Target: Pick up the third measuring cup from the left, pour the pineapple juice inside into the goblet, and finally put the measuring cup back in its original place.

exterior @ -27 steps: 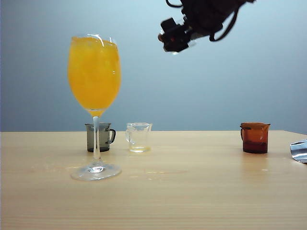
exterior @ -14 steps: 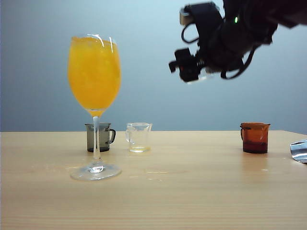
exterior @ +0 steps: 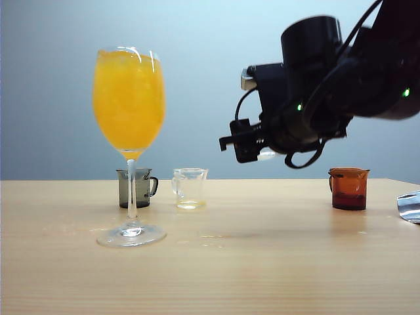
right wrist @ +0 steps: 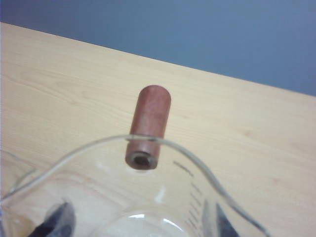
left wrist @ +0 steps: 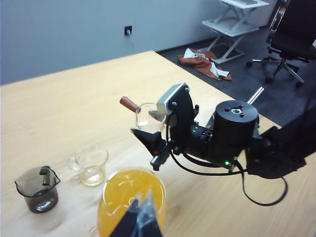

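Your right gripper (exterior: 240,144) hangs in the air above the counter (exterior: 275,262), between the handled cup (exterior: 189,188) and the amber cup (exterior: 348,188), well clear of both. Its jaws are pinching the measuring cup (left wrist: 146,115), one dark finger (right wrist: 57,219) on each side of the glass wall. The cup's red-brown stub (right wrist: 148,127) sticks out from the rim, away from the wrist.

The only writing you have is the printed scale (right wrist: 191,181) on the measuring cup's wall. It's thin dark ticks and figures, too small and blurred to read. No brand or label shows on the other vessels.

In the exterior view the measuring cup is nearly lost behind the jaws, just a pale glint under them. In the right wrist view its base is cut off, so you can't tell what liquid is inside.

The goblet (exterior: 128,98) stands at the left, filled close to the brim with cloudy orange drink. Its stem partly hides the grey cup (exterior: 138,188) behind it.

Your left gripper (left wrist: 139,222) sits over the goblet, cropped by the frame edge. Its jaws are shut on nothing.

A shiny object (exterior: 409,207) is cut off at the counter's right edge.
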Robot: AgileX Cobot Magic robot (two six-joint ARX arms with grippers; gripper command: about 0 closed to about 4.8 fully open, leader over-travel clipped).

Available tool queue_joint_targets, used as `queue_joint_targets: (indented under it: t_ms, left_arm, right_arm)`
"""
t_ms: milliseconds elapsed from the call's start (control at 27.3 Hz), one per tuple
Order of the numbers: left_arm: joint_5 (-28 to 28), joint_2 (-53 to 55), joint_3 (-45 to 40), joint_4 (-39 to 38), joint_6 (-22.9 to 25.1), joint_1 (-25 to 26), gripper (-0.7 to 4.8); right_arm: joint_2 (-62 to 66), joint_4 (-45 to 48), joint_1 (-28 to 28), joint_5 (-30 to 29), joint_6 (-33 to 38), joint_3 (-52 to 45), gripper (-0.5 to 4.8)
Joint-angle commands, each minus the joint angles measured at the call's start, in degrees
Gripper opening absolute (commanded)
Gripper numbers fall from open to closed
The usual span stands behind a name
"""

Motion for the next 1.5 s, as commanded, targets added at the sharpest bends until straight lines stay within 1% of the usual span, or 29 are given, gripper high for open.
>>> queue_joint_targets:
  t_ms: [37, 183, 293, 658, 768, 914, 1170, 1280, 1353, 1499]
  left_arm:
    - [0.3, -0.1, 0.3, 0.2, 0.5, 0.0, -0.05]
    - [0.2, -0.1, 0.3, 0.2, 0.7, 0.0, -0.05]
    - [0.2, -0.1, 0.3, 0.2, 0.7, 0.0, -0.05]
    - [0.3, -0.1, 0.3, -1.1, 0.7, 0.0, -0.05]
    - [0.2, -0.1, 0.3, -3.8, 2.4, 0.0, -0.05]
    - [0.3, -0.1, 0.3, -5.2, 4.0, 0.0, -0.05]
    - [0.3, -0.1, 0.3, -5.9, 4.1, 0.0, -0.05]
    - [0.4, -0.1, 0.3, -6.1, 4.1, 0.0, -0.05]
    - [0.5, -0.1, 0.3, -6.7, 4.5, 0.0, -0.05]
    - [0.7, -0.1, 0.3, -8.5, 6.3, 0.0, -0.05]
  right_arm:
    - [1.9, 4.8, 0.0, 0.5, 0.8, 0.3, 0.48]
    - [3.9, 6.1, 0.0, 0.5, 2.3, 0.4, 0.48]
    - [5.5, 6.2, 0.0, 1.6, 2.3, 1.1, 0.48]
    - [9.9, 6.2, -1.0, 1.2, 2.4, 4.2, 0.48]
    - [11.4, 6.1, -2.0, 0.6, 3.2, 5.1, 0.48]
    - [11.6, 6.1, -2.6, 0.2, 3.6, 5.2, 0.48]
    - [12.2, 6.2, -3.2, -0.3, 5.2, 5.3, 0.48]
    - [13.0, 6.0, -3.3, -1.6, 5.3, 5.7, 0.48]
    - [13.5, 6.1, -3.3, -2.8, 5.3, 6.0, 0.48]
    - [14.2, 6.2, -3.3, -2.8, 5.3, 6.7, 0.48]
